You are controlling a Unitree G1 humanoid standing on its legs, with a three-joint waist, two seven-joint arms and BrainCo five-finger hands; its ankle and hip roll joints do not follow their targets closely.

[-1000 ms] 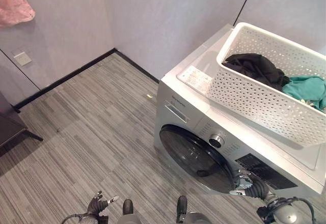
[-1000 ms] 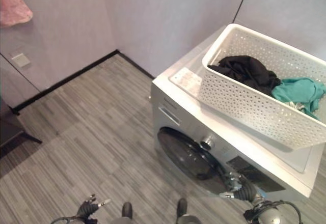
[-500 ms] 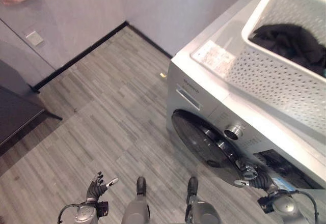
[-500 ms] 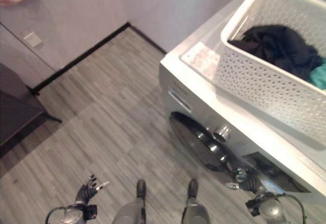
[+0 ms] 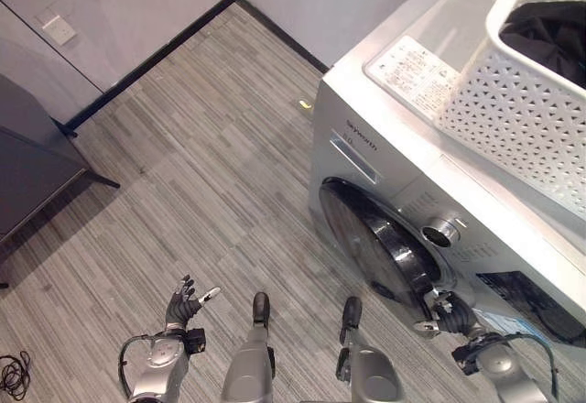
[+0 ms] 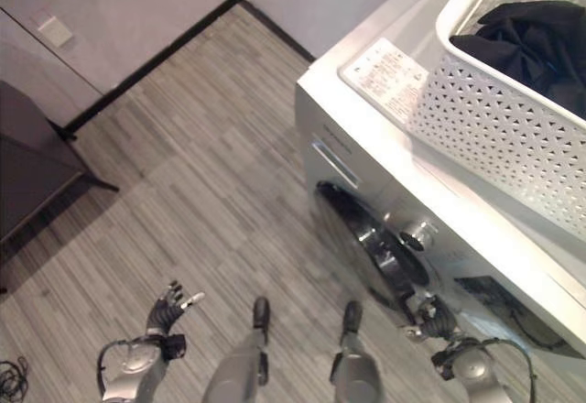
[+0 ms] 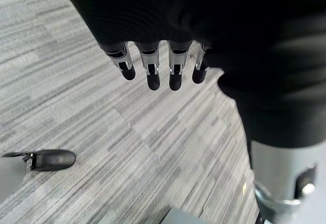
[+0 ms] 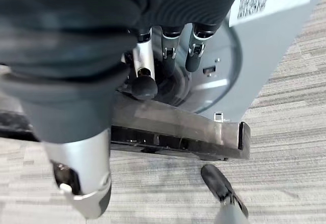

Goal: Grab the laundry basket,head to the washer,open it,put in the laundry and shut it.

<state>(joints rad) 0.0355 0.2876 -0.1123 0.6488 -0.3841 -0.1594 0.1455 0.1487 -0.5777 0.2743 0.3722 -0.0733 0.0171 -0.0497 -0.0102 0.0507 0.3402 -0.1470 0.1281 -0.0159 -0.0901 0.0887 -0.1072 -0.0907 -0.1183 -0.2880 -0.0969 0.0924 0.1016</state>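
The silver front-loading washer (image 5: 394, 160) stands at the right with its dark round door (image 5: 371, 243) facing me. On its lid rests the white perforated laundry basket (image 5: 526, 110), a black garment (image 6: 531, 46) inside. My right hand (image 5: 449, 314) is at the door's lower right rim. In the right wrist view its fingers (image 8: 168, 56) curl behind the door's edge (image 8: 173, 124) and the thumb presses against it; the door stands slightly ajar. Low over the floor, away from the washer, my left hand (image 5: 183, 307) hangs open, fingers (image 7: 153, 66) straight and holding nothing.
Grey striped floor (image 5: 183, 192) spreads left of the washer. A dark piece of furniture (image 5: 27, 165) stands at the far left. The wall with black skirting (image 5: 146, 59) and a socket plate (image 5: 57, 27) runs along the back. A small yellowish scrap (image 5: 304, 103) lies by the washer's corner.
The camera has tilted down and moved closer, so the washer and basket slid up and right. My right hand has stayed at the door's rim. The left hand shows higher in view.
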